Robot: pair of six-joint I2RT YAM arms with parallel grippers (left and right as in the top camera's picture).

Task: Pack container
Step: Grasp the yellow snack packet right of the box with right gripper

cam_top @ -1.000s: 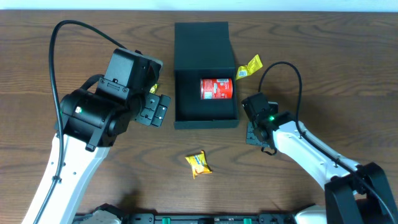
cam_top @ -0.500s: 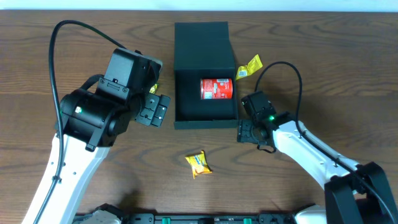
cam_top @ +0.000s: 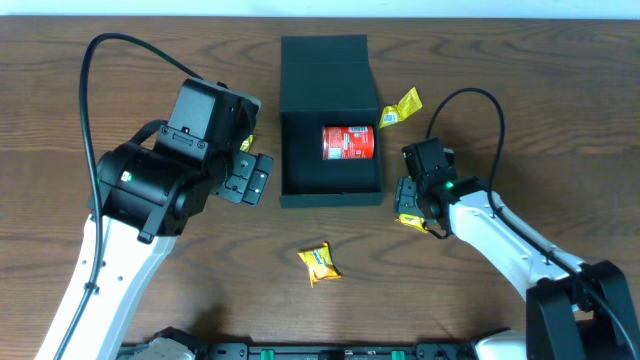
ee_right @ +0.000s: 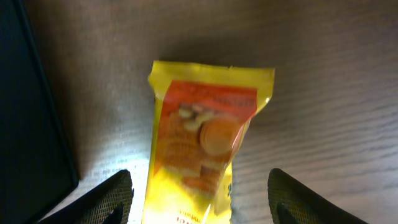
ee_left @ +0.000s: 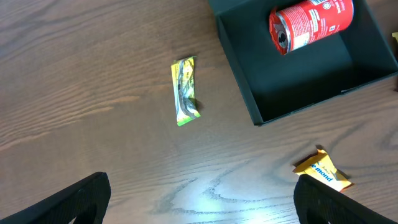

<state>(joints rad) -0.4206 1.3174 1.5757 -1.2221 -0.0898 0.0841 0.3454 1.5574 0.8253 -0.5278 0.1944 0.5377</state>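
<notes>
The container [cam_top: 328, 75], a dark matte box with its flap lid folded back, lies open mid-table with a red can [cam_top: 348, 142] on its side inside. My right gripper [cam_top: 409, 202] hangs just right of the box's front corner. It is open over a yellow-orange snack packet [ee_right: 202, 146] that lies flat on the wood between the fingers, with a gap on each side. My left gripper [cam_top: 250, 178] is open left of the box, above bare wood [ee_left: 205, 199]. From the left wrist I see the can [ee_left: 311, 23] in the container [ee_left: 298, 74].
A green-yellow packet [ee_left: 185, 91] lies left of the box, partly under my left arm in the overhead view. Another yellow packet [cam_top: 319, 263] lies in front of the box and one more [cam_top: 400, 107] by its right side. The box wall [ee_right: 28, 124] stands close on my right gripper's left.
My right gripper has opened from shut and shifted slightly right, away from the box's front corner. A yellow packet now shows beneath it. The left arm has not moved.
</notes>
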